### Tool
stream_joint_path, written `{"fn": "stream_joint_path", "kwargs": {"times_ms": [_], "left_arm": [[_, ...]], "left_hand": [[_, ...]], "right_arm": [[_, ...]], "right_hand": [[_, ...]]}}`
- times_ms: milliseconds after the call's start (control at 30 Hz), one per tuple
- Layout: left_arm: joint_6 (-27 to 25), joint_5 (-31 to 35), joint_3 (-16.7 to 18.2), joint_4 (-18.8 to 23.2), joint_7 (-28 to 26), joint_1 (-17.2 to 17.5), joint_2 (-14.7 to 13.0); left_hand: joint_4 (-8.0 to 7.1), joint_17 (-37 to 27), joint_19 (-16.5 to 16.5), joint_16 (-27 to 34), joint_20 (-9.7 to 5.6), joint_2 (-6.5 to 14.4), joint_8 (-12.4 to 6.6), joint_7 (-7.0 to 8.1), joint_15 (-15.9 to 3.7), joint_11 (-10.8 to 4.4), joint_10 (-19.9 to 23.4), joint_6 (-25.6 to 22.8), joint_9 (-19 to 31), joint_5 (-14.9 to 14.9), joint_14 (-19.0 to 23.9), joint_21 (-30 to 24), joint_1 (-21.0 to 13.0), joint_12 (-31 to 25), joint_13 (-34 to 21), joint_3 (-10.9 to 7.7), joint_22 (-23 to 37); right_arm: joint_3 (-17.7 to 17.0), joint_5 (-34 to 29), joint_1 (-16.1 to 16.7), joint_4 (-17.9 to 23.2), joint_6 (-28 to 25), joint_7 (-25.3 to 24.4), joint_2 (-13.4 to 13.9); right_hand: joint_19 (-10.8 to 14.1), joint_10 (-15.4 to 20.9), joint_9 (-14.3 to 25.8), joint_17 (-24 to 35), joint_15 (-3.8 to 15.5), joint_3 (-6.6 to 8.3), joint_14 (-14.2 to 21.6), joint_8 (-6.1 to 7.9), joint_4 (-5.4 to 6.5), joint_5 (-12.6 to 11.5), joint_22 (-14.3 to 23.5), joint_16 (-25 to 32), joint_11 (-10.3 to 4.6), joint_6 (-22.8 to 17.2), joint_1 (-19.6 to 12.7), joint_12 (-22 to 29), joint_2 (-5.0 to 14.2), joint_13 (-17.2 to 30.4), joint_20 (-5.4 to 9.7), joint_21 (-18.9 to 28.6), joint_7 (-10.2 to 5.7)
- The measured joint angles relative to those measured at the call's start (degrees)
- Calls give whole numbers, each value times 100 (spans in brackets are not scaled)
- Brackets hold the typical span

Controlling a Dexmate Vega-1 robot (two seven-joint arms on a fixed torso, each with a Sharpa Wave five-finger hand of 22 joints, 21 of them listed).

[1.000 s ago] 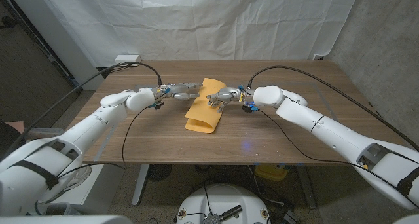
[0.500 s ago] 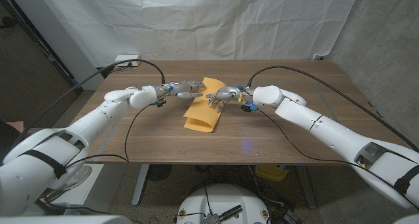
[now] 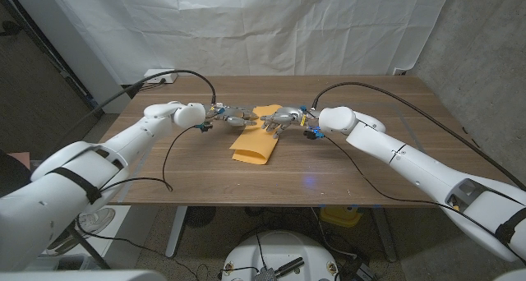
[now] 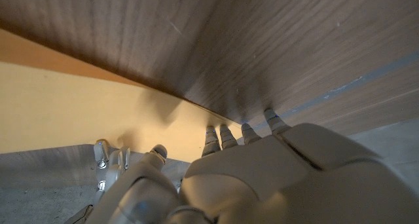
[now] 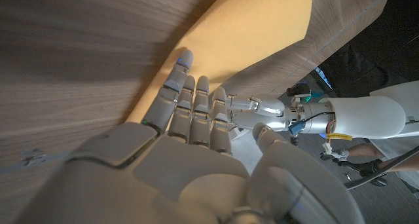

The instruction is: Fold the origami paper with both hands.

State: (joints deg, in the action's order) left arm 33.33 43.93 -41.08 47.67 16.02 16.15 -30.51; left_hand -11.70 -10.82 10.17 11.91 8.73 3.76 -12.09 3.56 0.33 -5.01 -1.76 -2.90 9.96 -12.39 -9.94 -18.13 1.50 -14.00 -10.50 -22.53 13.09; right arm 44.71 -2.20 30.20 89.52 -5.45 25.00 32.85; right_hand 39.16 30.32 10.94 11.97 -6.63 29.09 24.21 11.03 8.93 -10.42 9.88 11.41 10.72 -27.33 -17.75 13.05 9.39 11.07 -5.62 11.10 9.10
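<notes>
Sliding in from nine o'clock, the left hand (image 3: 233, 113) has reached the paper's (image 3: 253, 142) far edge beside the right hand (image 3: 279, 117); the left is open, the right partly open. Paper lies half-folded mid-table (image 3: 345, 170), so the fold looks underway.
</notes>
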Motion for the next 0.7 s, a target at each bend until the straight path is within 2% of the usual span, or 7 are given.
{"fn": "stream_joint_path", "kwargs": {"times_ms": [233, 333, 467, 700], "left_arm": [[-54, -30, -67, -22, 157, -46, 14], [-66, -45, -78, -12, 198, -47, 12], [-77, -58, -83, 1, 235, -47, 5], [-91, -95, -87, 72, 270, -14, -24]], "left_hand": [[0, 10, -1, 46, 0, -29, -22, 11, -46, 16, 162, -195, 0, -45, 46, -16, -29, -24, -2, 96, -22], [0, 17, -1, 51, 0, -28, -22, -7, -63, 17, 163, -214, 1, -45, 63, -31, -29, -42, -3, 95, -20], [16, 17, -1, 51, -1, -28, -22, 9, -63, 17, 162, -230, 1, -45, 63, -31, -29, -43, -3, 127, -16], [-3, 17, -1, 51, -1, -28, -16, 22, -94, 17, 161, -244, 1, -45, 94, -30, -29, -42, -4, 146, -16]], "right_arm": [[-29, -32, -2, 36, 2, -61, 16], [-47, -80, -26, 94, 26, -126, 38], [-52, -228, -89, 169, 82, -265, 73], [49, -440, -282, 44, 213, -405, 51]], "right_hand": [[0, 20, 0, -8, -1, 28, -1, 0, -29, 0, 0, 0, -20, 0, -1, 0, -1, 0, 0, 0, 0], [0, 43, 1, -39, -1, 90, -1, 0, -155, 0, 0, 0, -43, 0, -6, 0, 1, 0, 0, 0, 0], [-2, 31, 1, -76, 22, 195, 12, 0, -354, 0, 0, 0, -92, -41, -213, 0, 65, 0, 2, 0, -41], [-362, -45, 0, -63, 231, 383, -260, 0, -606, 0, 0, -61, -230, -89, -502, -80, 182, 0, 134, -77, -177]]}}
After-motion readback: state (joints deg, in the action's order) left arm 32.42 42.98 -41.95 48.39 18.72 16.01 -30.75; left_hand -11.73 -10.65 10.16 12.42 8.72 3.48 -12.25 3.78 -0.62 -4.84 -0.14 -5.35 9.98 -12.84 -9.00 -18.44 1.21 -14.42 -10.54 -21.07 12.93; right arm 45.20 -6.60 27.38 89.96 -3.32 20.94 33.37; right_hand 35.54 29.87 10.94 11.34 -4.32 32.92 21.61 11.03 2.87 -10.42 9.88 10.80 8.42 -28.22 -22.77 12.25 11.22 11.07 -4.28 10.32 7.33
